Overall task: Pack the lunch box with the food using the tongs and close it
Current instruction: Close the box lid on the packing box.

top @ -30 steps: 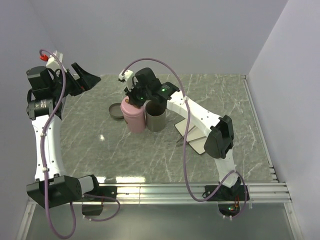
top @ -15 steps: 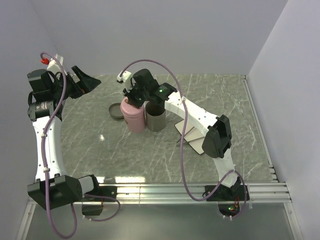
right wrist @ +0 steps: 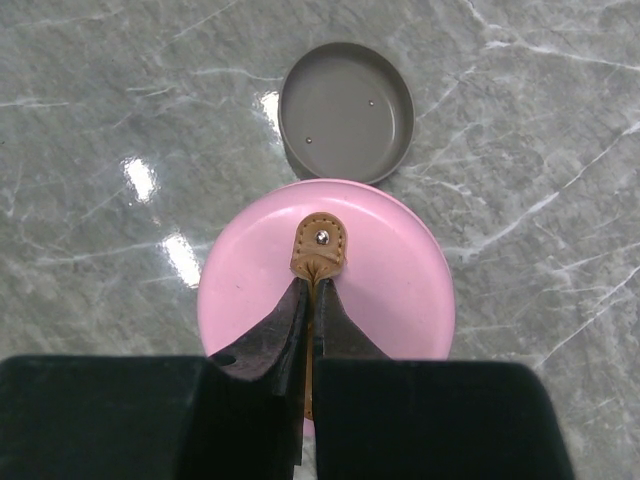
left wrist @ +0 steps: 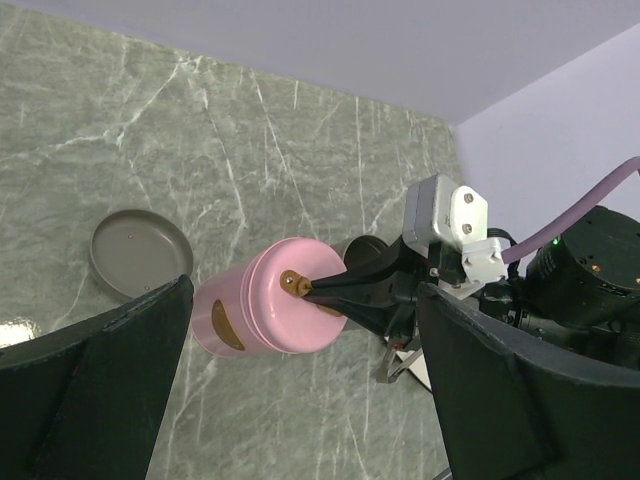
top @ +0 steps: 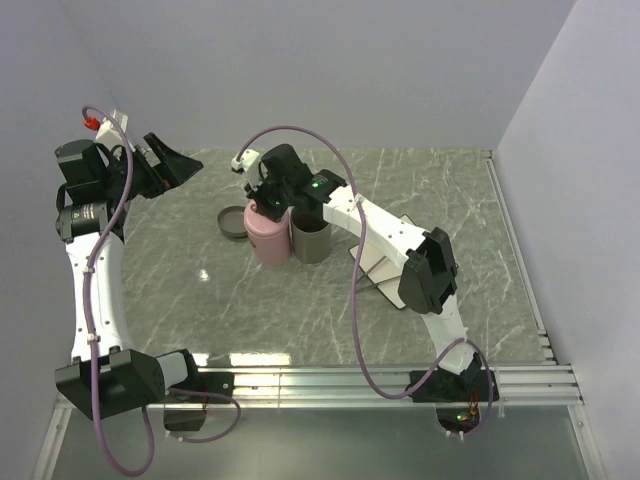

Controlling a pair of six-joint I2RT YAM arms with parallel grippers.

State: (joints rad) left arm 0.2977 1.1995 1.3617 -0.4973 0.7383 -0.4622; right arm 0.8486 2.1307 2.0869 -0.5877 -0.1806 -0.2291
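Observation:
The pink cylindrical lunch box (top: 268,240) stands upright mid-table, its pink lid (right wrist: 400,290) on top. My right gripper (right wrist: 312,285) is shut on the tan leather strap (right wrist: 320,245) at the lid's centre; the left wrist view shows the same pinch on the strap (left wrist: 292,284). My left gripper (top: 175,160) hangs open and empty, high at the back left, its fingers (left wrist: 520,400) framing the lunch box (left wrist: 250,320) from afar. One end of the silver tongs (left wrist: 390,368) shows beside the white plate (top: 378,262), mostly hidden under the right arm. The food is out of view.
A grey cup-like container (top: 312,238) stands touching the lunch box on its right. A shallow grey round dish (top: 233,222) lies on the marble just left of and behind it, also in the right wrist view (right wrist: 345,110). Walls close off the back and both sides.
The right arm's elbow has swung a little to the left, with its gripper still pinched on the strap. The left wrist has shifted slightly. The lunch box has stayed in place.

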